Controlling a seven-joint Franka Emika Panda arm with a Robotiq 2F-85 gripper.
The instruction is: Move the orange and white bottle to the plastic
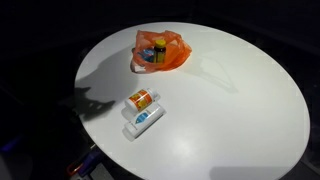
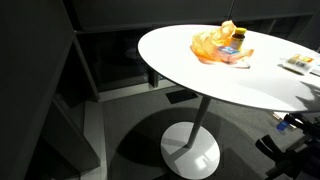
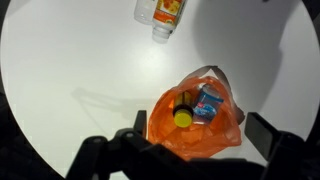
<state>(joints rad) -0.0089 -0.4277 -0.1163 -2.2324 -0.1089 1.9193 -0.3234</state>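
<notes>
We find one round white table (image 1: 230,110) on a single pedestal (image 2: 197,120). It stands on a grey floor (image 2: 120,125) in a dim room with dark walls. The tabletop is smooth and brightly lit, and a soft shadow (image 1: 100,95) falls across its rim. We count one orange plastic bag (image 1: 172,52), crumpled and open at the top, sitting on the table toward its edge. Inside the bag the wrist view lets us count two items, touching each other: a yellow-capped bottle (image 3: 183,117) and a blue packet (image 3: 208,103). Whether more lies beneath them we cannot tell. Outside the bag we count two bottles, both lying on their sides and just beside each other. The orange and white bottle (image 1: 141,99) is the nearer of the pair to the bag. A white bottle with a blue label (image 1: 147,119) lies on its far side from the bag. The orange and white bottle lies well apart from the bag, with bare tabletop between them. We count one gripper (image 3: 195,150), which hovers over the bag. Its fingers (image 3: 275,140) are spread wide with the bag showing between them, and they pinch nothing.
</notes>
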